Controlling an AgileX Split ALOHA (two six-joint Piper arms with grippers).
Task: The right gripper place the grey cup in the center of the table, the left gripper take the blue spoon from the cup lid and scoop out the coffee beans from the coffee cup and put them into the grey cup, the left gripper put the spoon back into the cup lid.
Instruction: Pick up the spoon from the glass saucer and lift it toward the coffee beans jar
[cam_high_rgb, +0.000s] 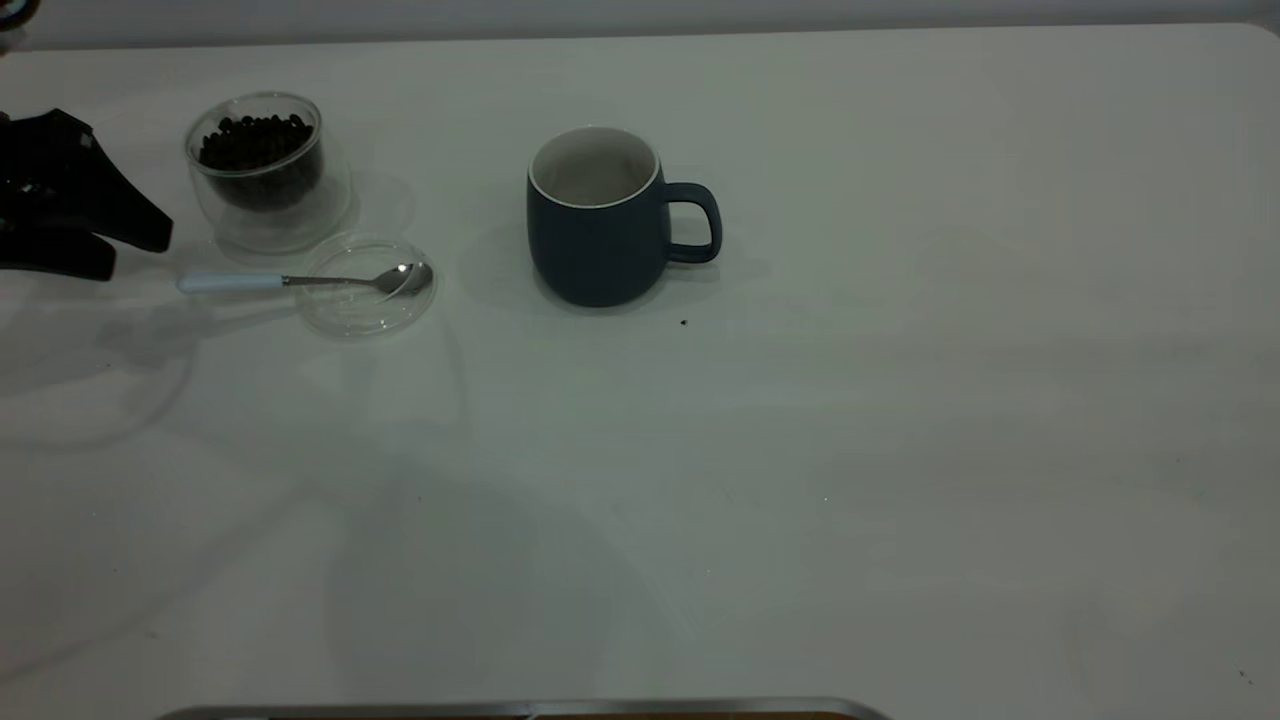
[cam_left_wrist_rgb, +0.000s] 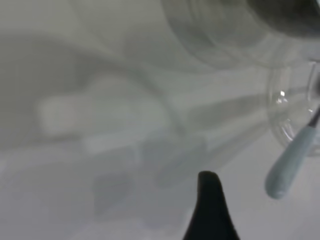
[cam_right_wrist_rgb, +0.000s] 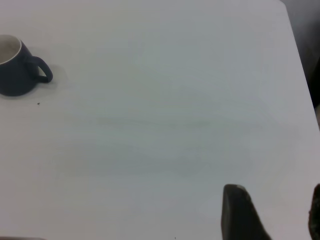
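I noted a clear glass cup (cam_high_rgb: 268, 170) and lid (cam_high_rgb: 366, 285), a shiny metal spoon (cam_high_rgb: 300, 281), a matt mug (cam_high_rgb: 598, 220), and a smooth white table (cam_high_rgb: 800, 450).

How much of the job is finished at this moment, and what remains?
Done: the grey cup stands upright near mid-table, released.

In hand: the left gripper is at the table's left edge beside the coffee cup, close to the spoon's handle, holding nothing.

Left: the spoon lies on the lid, the beans are in the coffee cup, so all scooping and returning the spoon remain.

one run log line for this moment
grey cup mid-table | blue spoon on cup lid | left gripper near spoon | right gripper open
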